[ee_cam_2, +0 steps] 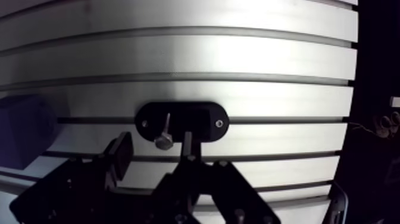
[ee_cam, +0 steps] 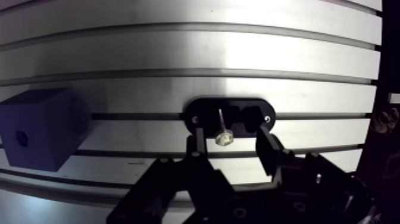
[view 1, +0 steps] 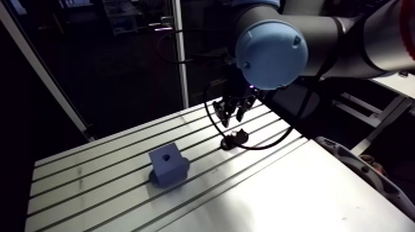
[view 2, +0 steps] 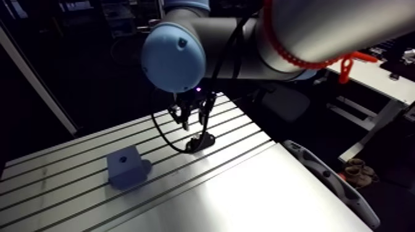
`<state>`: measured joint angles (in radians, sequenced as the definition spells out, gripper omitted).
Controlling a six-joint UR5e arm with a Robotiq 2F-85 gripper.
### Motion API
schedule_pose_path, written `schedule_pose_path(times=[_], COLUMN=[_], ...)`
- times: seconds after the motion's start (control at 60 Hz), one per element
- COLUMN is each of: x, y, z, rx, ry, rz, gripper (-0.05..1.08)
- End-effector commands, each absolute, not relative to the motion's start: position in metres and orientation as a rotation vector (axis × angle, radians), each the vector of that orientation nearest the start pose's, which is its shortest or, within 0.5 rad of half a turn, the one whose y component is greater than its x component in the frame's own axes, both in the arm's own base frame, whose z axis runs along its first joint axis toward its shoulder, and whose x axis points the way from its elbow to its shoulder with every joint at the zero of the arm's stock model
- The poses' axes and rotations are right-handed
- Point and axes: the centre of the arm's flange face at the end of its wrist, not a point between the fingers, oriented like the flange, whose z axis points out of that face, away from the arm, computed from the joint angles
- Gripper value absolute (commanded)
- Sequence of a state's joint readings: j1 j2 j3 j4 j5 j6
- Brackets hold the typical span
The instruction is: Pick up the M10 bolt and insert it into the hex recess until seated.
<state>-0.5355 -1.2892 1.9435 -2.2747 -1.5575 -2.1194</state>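
Over the black holder (ee_cam: 202, 111) on the table (ee_cam: 178, 53) I have the pincer (ee_cam: 229, 141) hanging with its fingers (ee_cam: 266, 149) spread apart, clamped on nothing. The bolt (ee_cam: 223, 138) stands in the holder with its head toward the wrist camera and its shank running down into the black body. It sits in the gap between the two fingers, with space on either side of the head, so neither finger touches it. From the arm view the fingertips look to be above the holder rather than down around it, though I cannot judge the gap well from there. The holder is an oval piece with a small bright fastener at each end, and it lies lengthwise on one slot (ee_cam: 131, 115). The block (ee_cam: 41, 128), dark blue, stands well apart from the holder, off to one side of the pincer and along the same run of slots. Its recess (ee_cam: 21, 138) is a small dark hole in one face, and in the arm view that face is tilted upward. I cannot make out the hole's shape. Between holder and block I see only slotted aluminium. In the arm view the arm's blue joint cap (view 1: 272, 52) covers the wrist above the pincer. Beside the slotted part, the table runs on as a smooth plate (view 1: 278, 197).
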Motion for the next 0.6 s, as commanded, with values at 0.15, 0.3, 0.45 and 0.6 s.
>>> schedule_pose_path(times=[0.15,0.3,0.45,0.6], x=[-0.527,-0.526,-0.526,-0.527], y=[0.157,0.156,0.157,0.157], z=[0.227,0.222,0.222,0.223], rx=[-0.021,-0.018,-0.016,-0.016], ry=[3.177,3.167,3.168,3.171], rz=[0.018,0.011,0.012,0.015], gripper=[0.47,0.47,0.48,0.49])
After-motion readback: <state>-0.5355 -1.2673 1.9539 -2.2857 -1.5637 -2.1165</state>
